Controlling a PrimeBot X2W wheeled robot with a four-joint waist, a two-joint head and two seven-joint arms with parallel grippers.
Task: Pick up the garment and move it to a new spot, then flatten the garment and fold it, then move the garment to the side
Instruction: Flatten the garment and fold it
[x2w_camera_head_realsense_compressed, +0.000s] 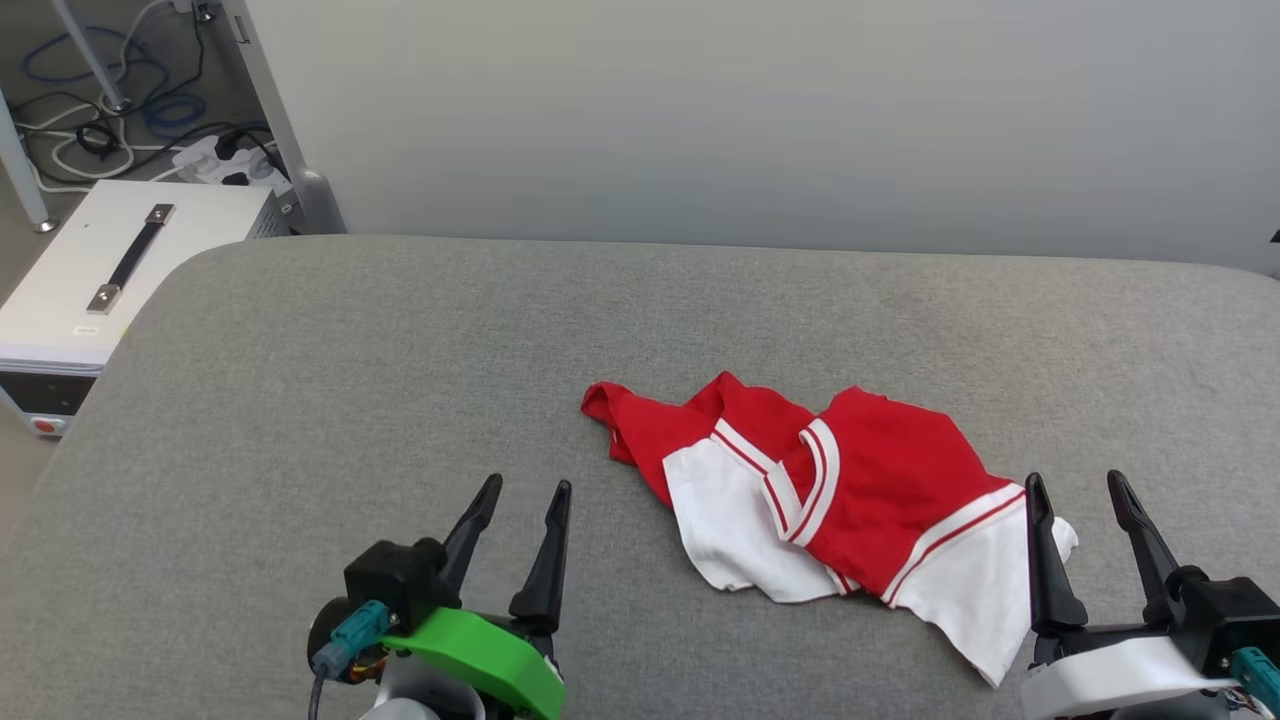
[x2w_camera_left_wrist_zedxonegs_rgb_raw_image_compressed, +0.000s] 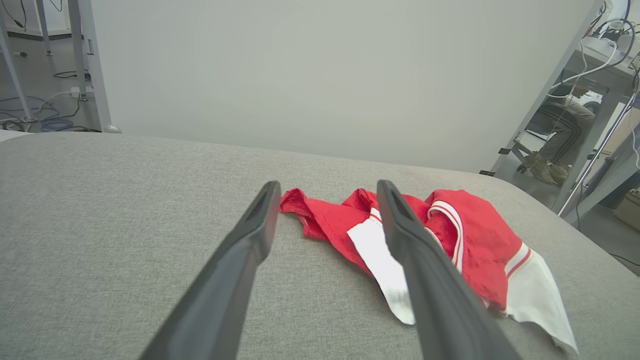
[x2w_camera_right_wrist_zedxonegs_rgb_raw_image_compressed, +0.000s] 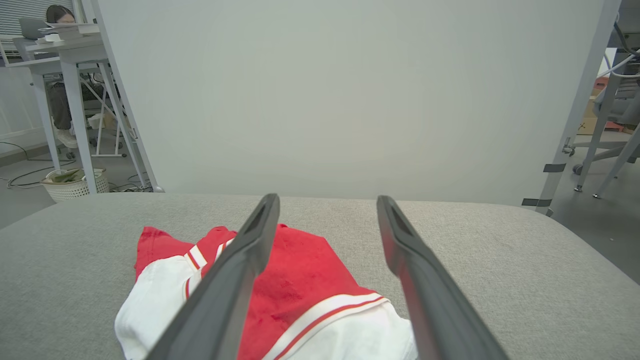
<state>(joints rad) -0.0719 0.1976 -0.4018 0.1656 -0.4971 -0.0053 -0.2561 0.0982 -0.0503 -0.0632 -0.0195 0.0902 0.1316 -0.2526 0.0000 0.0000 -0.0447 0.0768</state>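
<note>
The garment (x2w_camera_head_realsense_compressed: 880, 480), just beside the right gripper (x2w_camera_head_realsense_compressed: 1073, 480), is soft red cloth, finely pitted like mesh, with smooth white sleeves. Beneath both claws the table (x2w_camera_head_realsense_compressed: 400, 350) is matt, coarse grey woven fabric. The left gripper (x2w_camera_head_realsense_compressed: 528, 485) has matt dark plastic fingers (x2w_camera_head_realsense_compressed: 547, 560).

Head: we look down on the grey surface (x2w_camera_head_realsense_compressed: 300, 400).
Wrists: we skim low, facing the wall (x2w_camera_left_wrist_zedxonegs_rgb_raw_image_compressed: 325, 75).
Shared: the garment (x2w_camera_head_realsense_compressed: 880, 480).
</note>
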